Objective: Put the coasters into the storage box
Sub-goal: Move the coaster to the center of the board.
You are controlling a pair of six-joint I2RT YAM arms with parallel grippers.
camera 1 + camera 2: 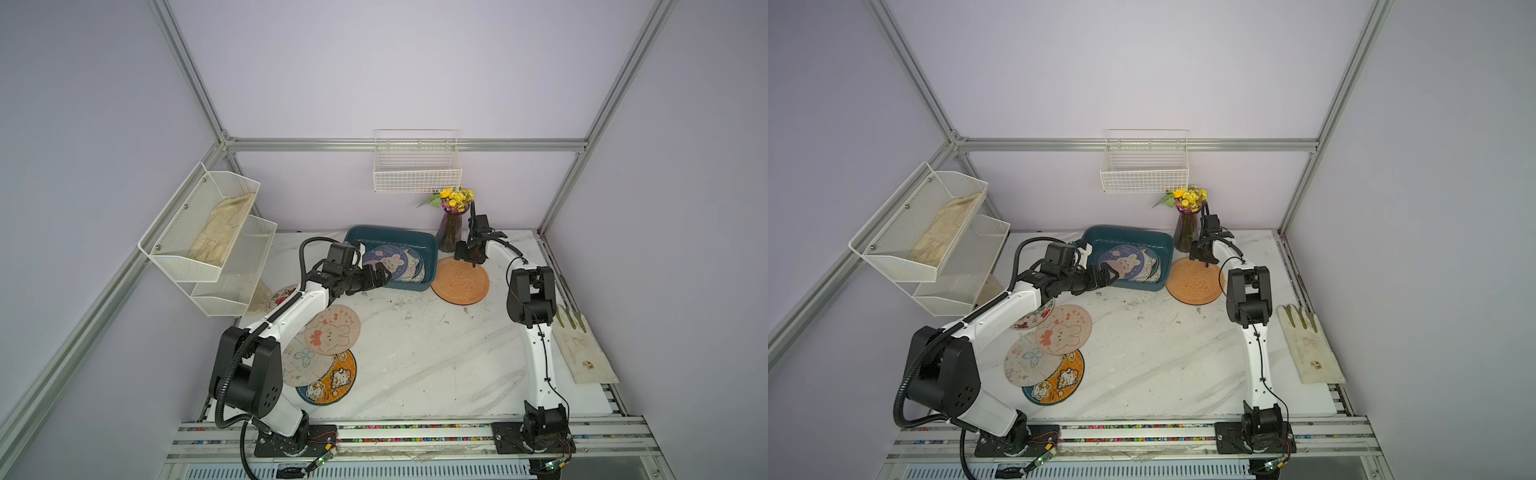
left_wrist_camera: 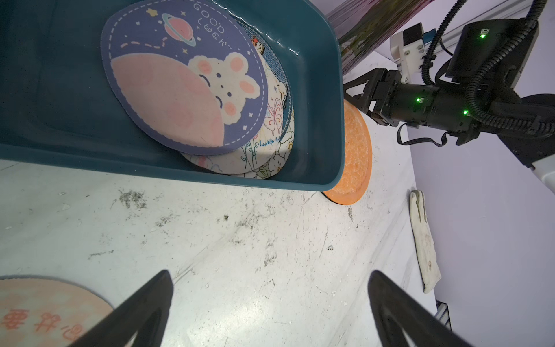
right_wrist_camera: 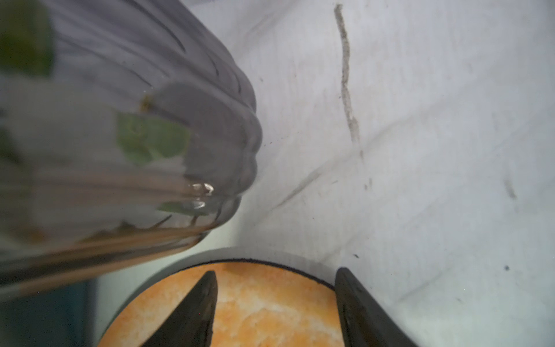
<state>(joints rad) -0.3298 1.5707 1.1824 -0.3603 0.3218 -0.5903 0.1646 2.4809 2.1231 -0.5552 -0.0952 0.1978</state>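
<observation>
White marbled table [image 1: 415,353], scuffed and dotted with dark specks. At the back, a teal box [image 1: 390,230] lying flat, with a vase [image 1: 449,235] of yellow flowers just beside its far right corner. Right against the box's right side, an orange coaster [image 1: 459,281]. Along the right edge, a pale glove [image 1: 582,353]. Toward the left, a partly hidden flowered coaster [image 1: 282,293], then a bunny coaster [image 1: 332,330] overlapping a butterfly coaster [image 1: 303,359], that one overlapping a cat coaster [image 1: 332,382].
</observation>
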